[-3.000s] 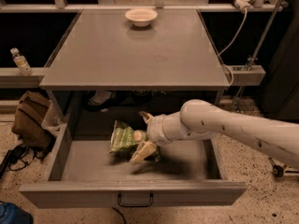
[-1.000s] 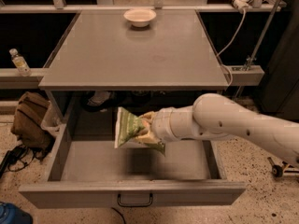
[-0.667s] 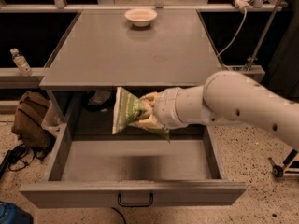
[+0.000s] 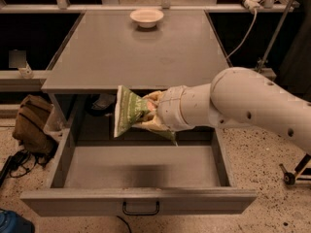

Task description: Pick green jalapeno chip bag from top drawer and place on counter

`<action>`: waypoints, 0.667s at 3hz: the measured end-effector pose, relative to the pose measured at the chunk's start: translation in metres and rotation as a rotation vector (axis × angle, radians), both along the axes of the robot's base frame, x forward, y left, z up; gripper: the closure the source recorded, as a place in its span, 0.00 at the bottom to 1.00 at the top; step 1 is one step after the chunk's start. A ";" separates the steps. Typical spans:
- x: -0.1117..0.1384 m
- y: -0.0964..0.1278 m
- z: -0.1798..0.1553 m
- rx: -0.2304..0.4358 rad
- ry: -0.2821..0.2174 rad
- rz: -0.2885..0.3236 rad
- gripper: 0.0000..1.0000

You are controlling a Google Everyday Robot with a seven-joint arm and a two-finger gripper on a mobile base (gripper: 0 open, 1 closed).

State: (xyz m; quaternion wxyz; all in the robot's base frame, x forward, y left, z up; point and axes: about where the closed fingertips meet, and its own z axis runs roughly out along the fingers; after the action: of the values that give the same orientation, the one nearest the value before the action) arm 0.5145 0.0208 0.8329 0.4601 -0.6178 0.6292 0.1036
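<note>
The green jalapeno chip bag (image 4: 127, 110) is held in the air, standing on edge, above the open top drawer (image 4: 138, 171) and level with the front edge of the counter (image 4: 136, 50). My gripper (image 4: 151, 113) is shut on the bag's right side, its pale fingers (image 4: 154, 97) wrapped around it. The white arm comes in from the right. The drawer is pulled fully out; its floor shows only the arm's shadow. Its dark pull handle (image 4: 140, 208) is at the centre of the front panel.
A white bowl (image 4: 146, 17) stands at the far edge of the counter. A brown bag (image 4: 32, 124) lies on the floor left of the cabinet. A small bottle (image 4: 24, 71) is on a left shelf. A cable and stand (image 4: 265, 33) rise at the right.
My gripper has lifted the chip bag from the drawer floor up to counter-edge height, and the arm has swung higher and nearer the camera. The drawer floor is now bare.
</note>
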 end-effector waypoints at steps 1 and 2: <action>0.000 0.000 0.006 -0.002 -0.013 -0.002 1.00; 0.017 -0.004 0.048 -0.033 -0.093 -0.011 1.00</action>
State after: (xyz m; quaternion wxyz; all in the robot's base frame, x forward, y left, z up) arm 0.5318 0.0167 0.8812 0.4792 -0.6262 0.6120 0.0618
